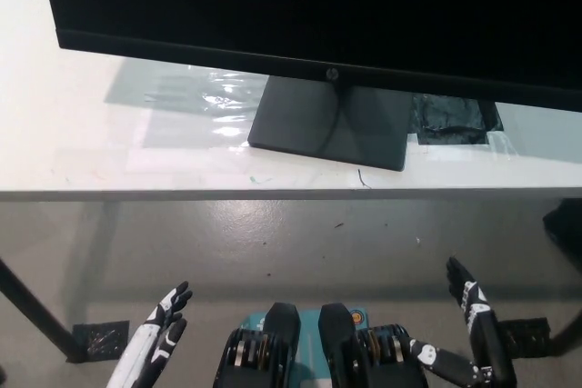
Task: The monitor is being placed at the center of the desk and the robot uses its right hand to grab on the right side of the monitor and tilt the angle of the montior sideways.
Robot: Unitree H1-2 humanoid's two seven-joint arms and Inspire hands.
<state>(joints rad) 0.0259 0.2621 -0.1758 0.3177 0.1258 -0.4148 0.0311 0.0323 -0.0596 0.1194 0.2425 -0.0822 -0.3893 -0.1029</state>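
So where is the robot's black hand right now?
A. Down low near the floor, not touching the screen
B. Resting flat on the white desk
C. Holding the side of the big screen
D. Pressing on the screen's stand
A. The black right robot hand hangs low at the lower right, in front of and below the desk edge, fingers apart, well clear of the monitor and its stand.

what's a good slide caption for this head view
Monitor on white desk, black right robot hand and white left robot hand both low, open.
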